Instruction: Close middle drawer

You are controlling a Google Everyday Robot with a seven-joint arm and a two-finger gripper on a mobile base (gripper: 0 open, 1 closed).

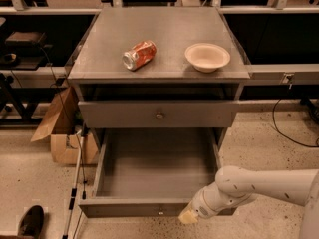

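One drawer, the middle drawer (124, 207), is seen pulled far out of the table (164, 29); the claw (188, 216) is held at its front's right part; whether the claw is open or closed cannot be told; a can (139, 55) and a bowl (207, 57) are set on top.

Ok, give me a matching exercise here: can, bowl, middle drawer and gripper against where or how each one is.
Things: 1 can; 2 bowl; 3 middle drawer; 4 gripper.
States: A pulled out, tray empty; B low, at the open drawer's front, right end; C upright on the cabinet top, right side; D on its side on the cabinet top, left of centre.
Pairs: 1-D; 2-C; 3-A; 4-B.
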